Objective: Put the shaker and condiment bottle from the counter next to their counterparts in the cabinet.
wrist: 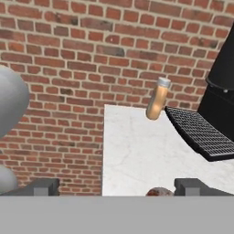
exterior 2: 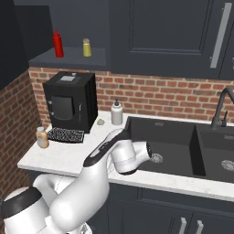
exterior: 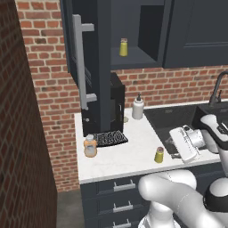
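jaws spread wide and empty, the gripper (wrist: 117, 187) hovers low over the counter (exterior: 129, 156); the shaker (exterior: 159, 155) stands near its front edge, the condiment bottle (exterior: 90, 146) beside the coffee machine's grille (exterior: 109, 138).

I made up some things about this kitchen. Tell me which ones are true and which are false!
1. The orange condiment bottle stands on the counter by the black grille tray. True.
2. The claw is squeezing the shaker. False: the claw is open and holds nothing; the shaker stands on the counter near the front edge.
3. A pale-yellow shaker and a red bottle stand on the cabinet shelf. True.
4. The cabinet door is closed. False: it is swung open, so the shelf shows.
5. The white bottle lies in the sink. False: it stands upright on the counter between the black machine and the sink.
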